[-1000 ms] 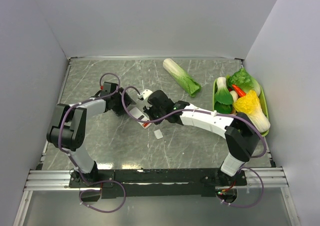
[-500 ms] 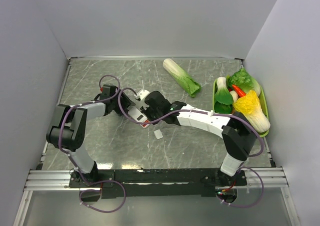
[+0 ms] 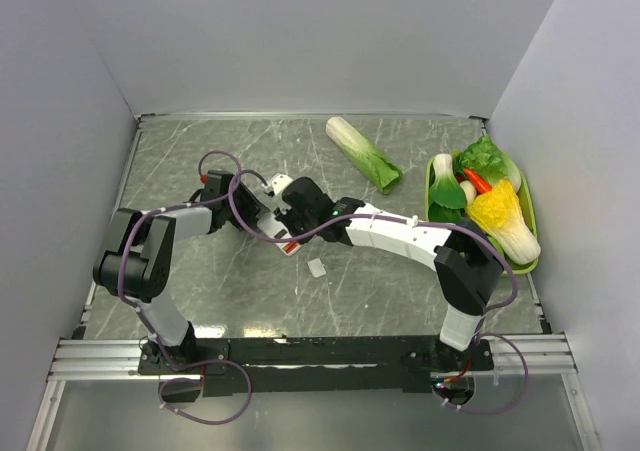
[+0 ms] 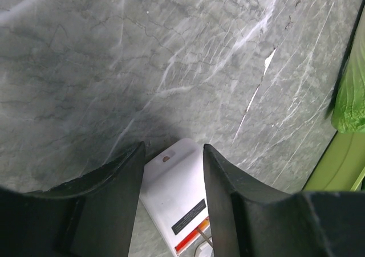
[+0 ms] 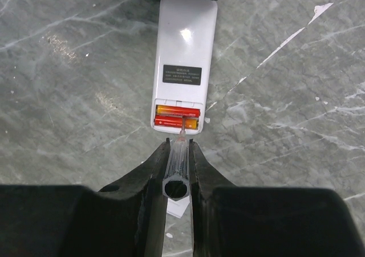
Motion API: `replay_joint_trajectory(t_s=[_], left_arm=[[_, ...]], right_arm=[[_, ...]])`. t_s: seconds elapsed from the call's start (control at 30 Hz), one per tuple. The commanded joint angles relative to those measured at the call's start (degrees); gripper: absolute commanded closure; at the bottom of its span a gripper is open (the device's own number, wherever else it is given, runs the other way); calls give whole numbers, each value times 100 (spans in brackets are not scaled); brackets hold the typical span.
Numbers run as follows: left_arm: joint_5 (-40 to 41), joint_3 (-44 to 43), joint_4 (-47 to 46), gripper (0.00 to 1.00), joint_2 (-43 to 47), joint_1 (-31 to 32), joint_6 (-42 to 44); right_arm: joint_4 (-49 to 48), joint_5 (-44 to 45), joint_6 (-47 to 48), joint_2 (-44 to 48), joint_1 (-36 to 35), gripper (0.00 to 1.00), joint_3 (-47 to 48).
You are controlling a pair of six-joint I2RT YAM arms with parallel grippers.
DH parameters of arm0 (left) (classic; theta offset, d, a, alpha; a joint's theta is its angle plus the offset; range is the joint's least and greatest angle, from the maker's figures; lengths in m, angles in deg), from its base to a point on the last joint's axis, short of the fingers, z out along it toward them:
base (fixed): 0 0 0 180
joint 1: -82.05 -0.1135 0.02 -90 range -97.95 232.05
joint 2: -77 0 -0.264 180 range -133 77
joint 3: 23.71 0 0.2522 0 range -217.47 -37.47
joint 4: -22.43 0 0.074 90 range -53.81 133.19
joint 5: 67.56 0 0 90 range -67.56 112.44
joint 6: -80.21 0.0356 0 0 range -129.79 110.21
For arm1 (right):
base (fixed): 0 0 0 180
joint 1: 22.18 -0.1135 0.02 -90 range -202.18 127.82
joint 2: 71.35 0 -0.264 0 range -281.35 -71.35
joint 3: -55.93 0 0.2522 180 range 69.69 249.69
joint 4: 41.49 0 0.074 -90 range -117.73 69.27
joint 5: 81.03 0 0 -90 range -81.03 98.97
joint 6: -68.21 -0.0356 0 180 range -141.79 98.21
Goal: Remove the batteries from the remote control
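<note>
Right wrist view, lower centre: my right tool (image 5: 178,149) is closed tight on a thin clear-handled driver (image 5: 176,168), whose tip sits at the nearer cell in the open bay. Both batteries (image 5: 177,115) are seated side by side, none lifted.

Assessment: the step in hand is levering out the first cell. I would work the tip under one end of it, lever upward gently, and keep the push light so the casing does not slide on the desk (image 5: 296,97).

The remote control (image 5: 183,46) lies back-up at frame centre. It is white with a dark label, and the red-and-yellow cells lie crosswise at its near end.

At its far end, the left tool (image 4: 173,154) is narrowly parted, fingers against both sides of the casing, apparently bracing it.
</note>
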Motion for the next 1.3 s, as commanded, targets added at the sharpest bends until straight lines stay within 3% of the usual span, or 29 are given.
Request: replay_joint_trajectory(t_s=[0.0,0.43,1.27], left_arm=[[-225,294,493,49,-73,263,-35],[-119,637,458,51,103,254,-35],[-58,769,458,55,164,254,-88]], right_arm=[[-85,-233,-199,-176,-100,100,-356],[-780,268,-849,659,-117,100,-1771],[-1843,716,-1851,1495,-337,100,-3381]])
